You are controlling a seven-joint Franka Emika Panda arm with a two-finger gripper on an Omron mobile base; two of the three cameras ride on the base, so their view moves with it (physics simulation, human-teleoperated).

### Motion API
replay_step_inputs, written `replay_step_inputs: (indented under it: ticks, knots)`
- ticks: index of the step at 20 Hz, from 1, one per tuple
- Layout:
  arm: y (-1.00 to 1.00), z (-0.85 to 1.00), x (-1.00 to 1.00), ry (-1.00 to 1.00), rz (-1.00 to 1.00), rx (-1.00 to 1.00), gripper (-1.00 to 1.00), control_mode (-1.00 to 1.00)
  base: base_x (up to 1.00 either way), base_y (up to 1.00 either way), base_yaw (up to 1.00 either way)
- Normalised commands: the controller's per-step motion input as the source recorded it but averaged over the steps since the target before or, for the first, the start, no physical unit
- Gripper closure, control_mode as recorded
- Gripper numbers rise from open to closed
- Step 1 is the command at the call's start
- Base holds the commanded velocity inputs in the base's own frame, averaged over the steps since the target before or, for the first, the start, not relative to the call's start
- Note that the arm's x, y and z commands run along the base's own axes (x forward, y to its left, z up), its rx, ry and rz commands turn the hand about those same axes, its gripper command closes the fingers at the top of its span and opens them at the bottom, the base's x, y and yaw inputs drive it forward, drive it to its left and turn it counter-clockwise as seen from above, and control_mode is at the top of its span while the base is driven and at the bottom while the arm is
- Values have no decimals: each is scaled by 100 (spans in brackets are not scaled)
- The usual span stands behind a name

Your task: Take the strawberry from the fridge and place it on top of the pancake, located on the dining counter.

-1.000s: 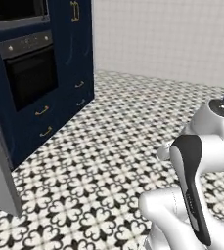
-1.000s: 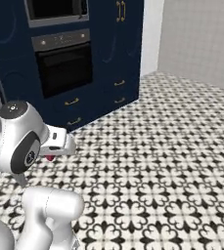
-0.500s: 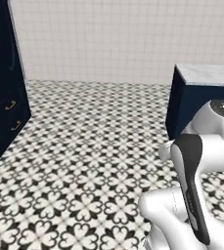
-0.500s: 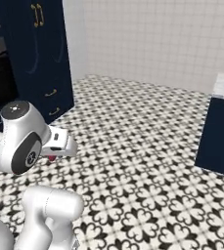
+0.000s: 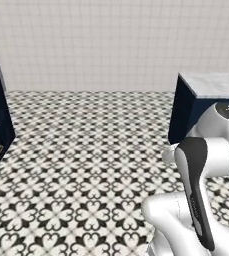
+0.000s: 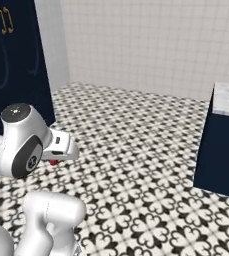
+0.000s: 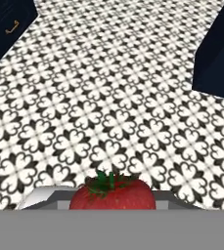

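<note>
We are carrying the small dark-red strawberry (image 7: 112,194), jaws clenched on it; the marble-topped navy dining surface (image 5: 213,85) is nearing, placement on the pancake remaining.

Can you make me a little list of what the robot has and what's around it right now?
holding: a strawberry, red with green leaves, right at the gripper
gripper: shut on the strawberry
floor: black and white patterned tiles
dining counter: marble top, navy base, ahead on the right
navy cabinets: on the left, with brass handles
pancake: not seen yet
step now: carrying the strawberry across the floor, nothing placed yet
</note>
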Motion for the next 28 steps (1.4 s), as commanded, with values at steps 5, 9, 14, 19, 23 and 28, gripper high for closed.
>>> replay_step_inputs:
  ticks: [5,9,14,19,23,28]
  knots:
    - [0,0,0,0,0,0,100,100,100,31,-25]
    - [0,0,0,0,0,0,100,100,100,34,-28]
    - [0,0,0,0,0,0,100,100,100,36,-31]
    - [0,0,0,0,0,0,100,100,100,53,-38]
    - [0,0,0,0,0,0,100,100,100,69,-39]
    - [0,0,0,0,0,0,100,100,100,83,-37]
